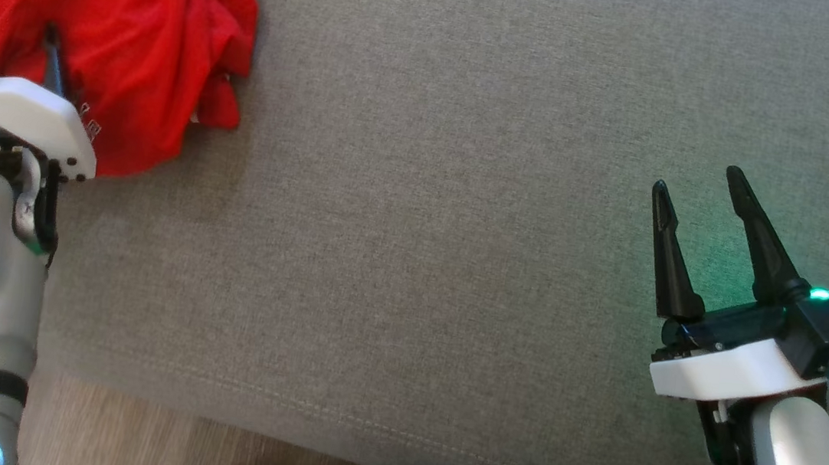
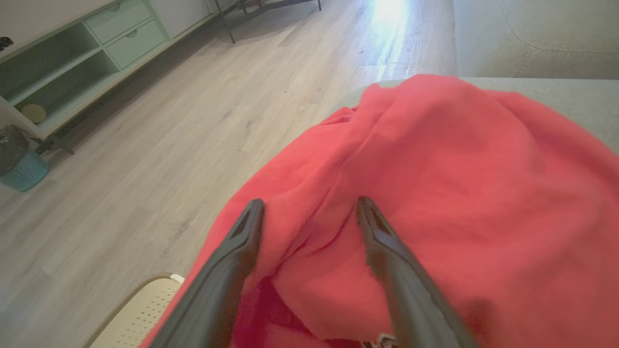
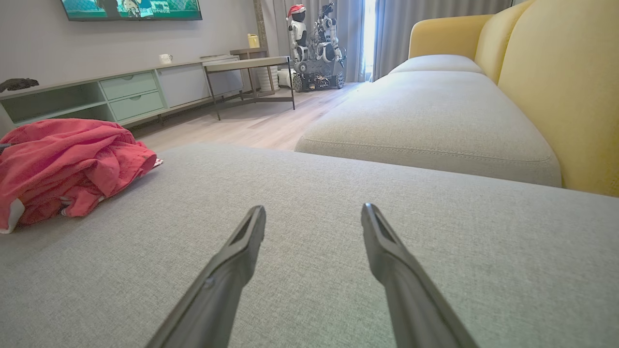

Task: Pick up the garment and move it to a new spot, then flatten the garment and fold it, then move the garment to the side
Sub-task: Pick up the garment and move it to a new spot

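head: steeply down onto grey cushion [image 1: 415,225] | left wrist: very near red garment [image 2: 435,193], facing wooden floor [image 2: 145,169] beyond | right wrist: low along cushion, garment well off | shared: garment, cushion

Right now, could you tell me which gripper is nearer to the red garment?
Left. The left gripper is open right at the red garment; the right gripper is open, well away across the grey cushion.

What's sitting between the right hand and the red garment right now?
Nothing: the stretch from the right hand to the red garment is bare grey sofa cushion, as the head view shows; the right wrist view agrees.
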Available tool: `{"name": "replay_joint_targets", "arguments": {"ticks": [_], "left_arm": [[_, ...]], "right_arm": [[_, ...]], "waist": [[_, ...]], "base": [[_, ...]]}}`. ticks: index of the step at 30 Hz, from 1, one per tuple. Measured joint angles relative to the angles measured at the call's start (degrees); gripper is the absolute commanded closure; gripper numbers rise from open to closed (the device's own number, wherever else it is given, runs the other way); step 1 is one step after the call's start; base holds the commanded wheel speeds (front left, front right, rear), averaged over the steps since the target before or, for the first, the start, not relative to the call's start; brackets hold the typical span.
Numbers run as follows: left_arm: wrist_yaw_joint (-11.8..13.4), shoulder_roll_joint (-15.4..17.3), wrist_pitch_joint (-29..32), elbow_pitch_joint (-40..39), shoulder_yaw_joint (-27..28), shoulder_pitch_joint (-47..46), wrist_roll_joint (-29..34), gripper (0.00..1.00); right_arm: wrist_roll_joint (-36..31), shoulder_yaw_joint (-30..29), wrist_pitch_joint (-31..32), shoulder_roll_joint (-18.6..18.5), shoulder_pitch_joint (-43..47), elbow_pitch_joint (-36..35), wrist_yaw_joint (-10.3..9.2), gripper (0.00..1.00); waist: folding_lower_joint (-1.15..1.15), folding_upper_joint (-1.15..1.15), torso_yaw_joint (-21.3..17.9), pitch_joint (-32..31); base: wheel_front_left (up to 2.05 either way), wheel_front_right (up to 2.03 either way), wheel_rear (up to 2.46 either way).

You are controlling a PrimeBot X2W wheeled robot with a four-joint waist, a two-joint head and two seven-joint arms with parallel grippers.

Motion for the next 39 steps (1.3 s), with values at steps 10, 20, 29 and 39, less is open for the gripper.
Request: {"name": "replay_joint_targets", "arguments": {"ticks": [10, 20, 29, 39], "left_arm": [[-1.82, -0.04, -3.15, 3.48, -0.18, -1.72, -1.09, 1.00], [-2.33, -0.21, -7.98, -5.93, 1.64, -1.72, -4.08, 1.00], [-5.79, -3.50, -6.94, -23.94, 1.86, -0.47, -8.81, 1.00], [-5.73, -8.42, 3.36, -39.83, -3.38, 0.48, -11.99, 1.00]], "right_arm": [[-0.09, -0.36, -1.19, 0.60, -0.01, 1.83, 0.00, 0.00], [-0.08, -0.21, -3.01, 2.42, 0.01, 5.36, 0.00, 0.00], [0.11, 0.27, -4.28, 4.11, 0.06, 8.40, 0.00, 0.00], [1.25, 0.48, -5.19, 4.72, 0.04, 9.65, 0.00, 0.00]], "waist": [[-0.01, 0.00, -0.49, -1.51], [-0.01, 0.00, -0.70, -6.01], [-0.01, 0.00, -2.55, -11.29], [-0.01, 0.00, -8.67, -12.51]], "base": [[0.00, 0.00, 0.00], [0.00, 0.00, 0.00], [0.00, 0.00, 0.00], [0.00, 0.00, 0.00]]}}
